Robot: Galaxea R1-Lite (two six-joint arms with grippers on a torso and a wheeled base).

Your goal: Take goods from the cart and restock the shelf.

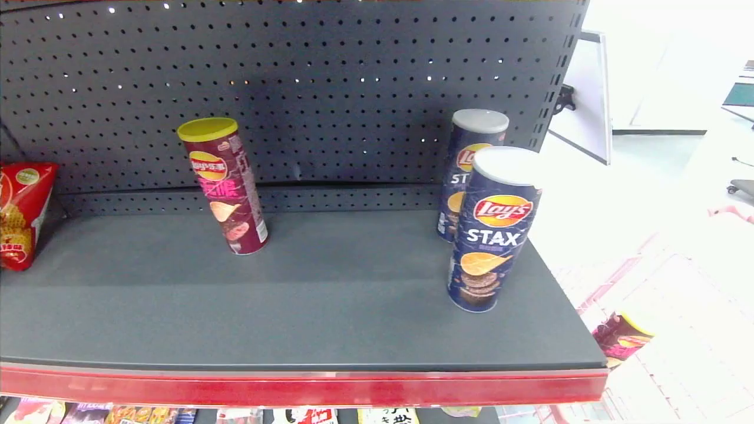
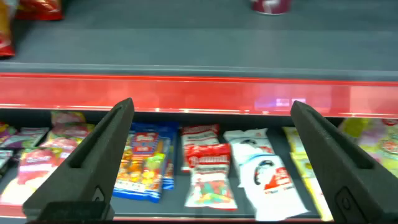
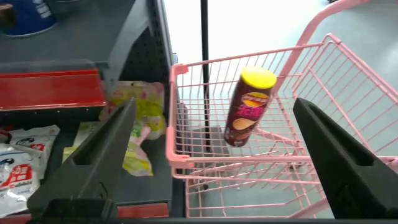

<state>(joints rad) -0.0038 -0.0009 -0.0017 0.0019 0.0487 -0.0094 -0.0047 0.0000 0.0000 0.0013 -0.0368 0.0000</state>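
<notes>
Restocking stands at the pick step, judging by the layout.

Head view: the shelf [image 1: 294, 306] holds a maroon chip can [image 1: 224, 185], two navy chip cans [image 1: 493, 229] and a red snack bag [image 1: 20, 212]. A second maroon can, the cart can [image 1: 621, 338], sits in the pink cart [image 1: 595, 294] to the right.

Left wrist view: the left gripper [image 2: 212, 104] is spread and empty, facing the lower-shelf packets [image 2: 205, 171].

Right wrist view: the right gripper [image 3: 216, 102] is spread and empty, well apart from the tilted cart can [image 3: 249, 109].

The next move calls for lowering the right gripper into the cart and closing on the can body.

free: shelf [image 1: 353, 294] middle and front | blocks: red bag [image 1: 20, 215] far left, maroon can [image 1: 227, 188] left, blue cans [image 1: 493, 235] right
</notes>
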